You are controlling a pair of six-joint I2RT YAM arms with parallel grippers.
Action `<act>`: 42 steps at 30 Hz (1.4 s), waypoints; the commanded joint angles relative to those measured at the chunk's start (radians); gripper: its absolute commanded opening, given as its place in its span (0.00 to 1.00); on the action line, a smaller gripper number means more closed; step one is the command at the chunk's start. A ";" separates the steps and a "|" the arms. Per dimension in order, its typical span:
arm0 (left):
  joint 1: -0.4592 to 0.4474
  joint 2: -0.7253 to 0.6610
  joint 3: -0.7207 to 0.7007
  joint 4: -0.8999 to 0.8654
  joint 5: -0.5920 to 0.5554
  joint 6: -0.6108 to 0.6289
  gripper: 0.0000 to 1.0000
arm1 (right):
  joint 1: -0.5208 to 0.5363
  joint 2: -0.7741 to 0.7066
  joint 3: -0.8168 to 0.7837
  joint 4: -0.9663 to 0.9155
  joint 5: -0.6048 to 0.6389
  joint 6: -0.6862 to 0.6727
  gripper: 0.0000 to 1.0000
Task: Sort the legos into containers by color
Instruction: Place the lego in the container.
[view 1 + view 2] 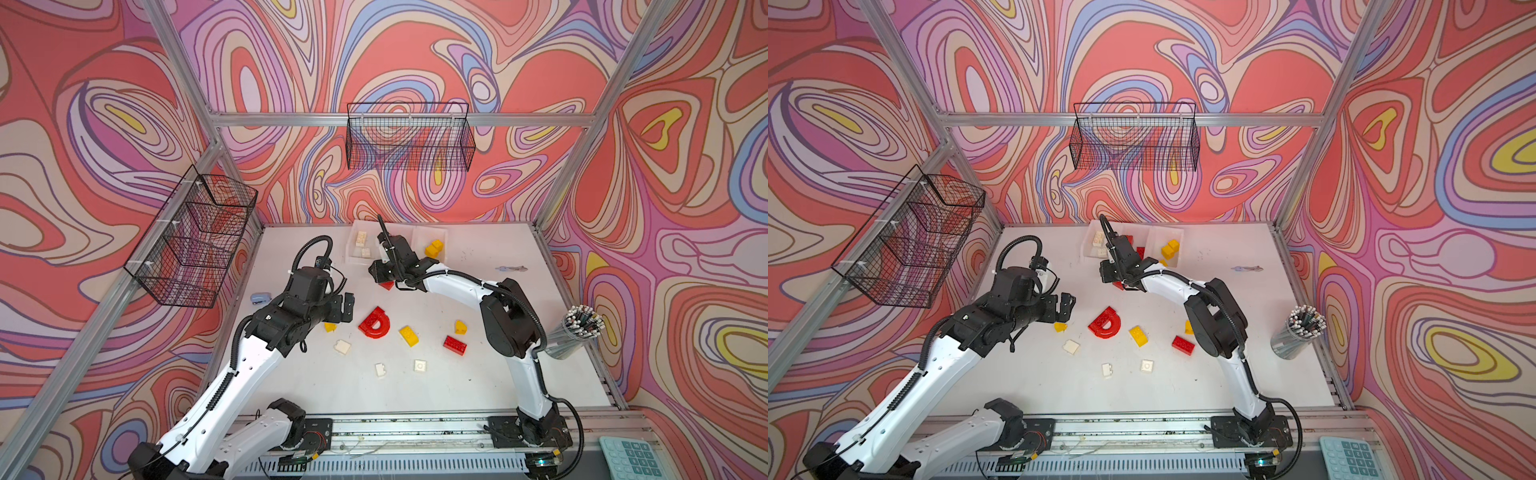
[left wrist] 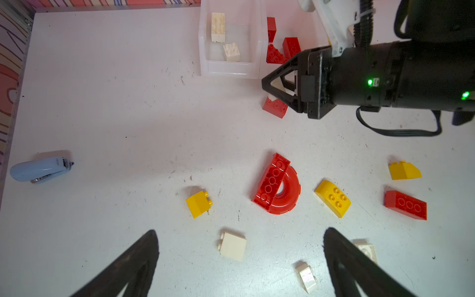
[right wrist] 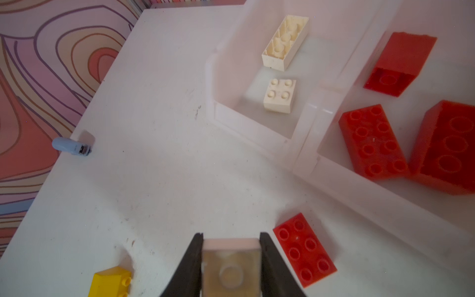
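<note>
Right wrist view: the right gripper point(image 3: 230, 237) is seen closed on a small white brick point(image 3: 230, 267), which is clamped on two opposite sides between the jaws. Its hollow underside seems to be turned toward the camera. The white bin point(image 3: 246, 126), where a long white brick point(image 3: 285, 42) and a square white brick point(image 3: 280, 95) are already lying, is found ahead of the jaws and not yet under them; its near wall must first be passed. A red brick point(image 3: 304, 249) lies on the table point(image 3: 154, 180) just beside the jaws, in front of the red bin point(image 3: 372, 190), which is joined to the white one.

In a top view the same relation is confirmed. The white bin point(image 1: 358, 261) is placed nearer to the back wall point(image 1: 374, 187) than the gripper is, and a little to the robot's left, with its long axis running from front to back. A short forward move with a small shift to the left is therefore judged to be needed before the brick can be released.

The left gripper point(image 2: 240, 231) is spread wide and nothing is held in it. It hangs over a flat white brick point(image 2: 232, 245), well apart from the bins, so the right arm is clearly the nearer one.
</note>
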 commanded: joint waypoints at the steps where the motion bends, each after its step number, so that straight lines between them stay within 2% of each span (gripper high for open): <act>1: 0.004 0.000 -0.014 0.012 0.014 0.003 1.00 | -0.033 0.044 0.068 0.103 -0.126 0.060 0.18; 5: 0.004 0.006 -0.014 0.013 0.024 0.002 1.00 | -0.067 0.107 0.139 0.175 -0.212 0.110 0.18; 12: 0.003 0.011 -0.016 0.016 0.045 0.001 1.00 | -0.097 0.198 0.223 0.315 -0.263 0.188 0.18; 24: 0.004 0.011 -0.015 0.019 0.064 -0.003 1.00 | -0.111 0.338 0.419 0.368 -0.216 0.225 0.17; 34: 0.004 0.016 -0.015 0.020 0.070 -0.002 1.00 | -0.124 0.397 0.492 0.348 -0.151 0.282 0.20; 36: 0.003 0.016 -0.017 0.019 0.072 -0.003 1.00 | -0.124 0.402 0.497 0.343 -0.141 0.282 0.24; 39: 0.004 0.017 -0.016 0.019 0.075 -0.003 1.00 | -0.125 0.401 0.501 0.341 -0.137 0.286 0.37; 42: 0.004 0.019 -0.015 0.020 0.074 -0.001 1.00 | -0.125 0.400 0.500 0.337 -0.141 0.278 0.44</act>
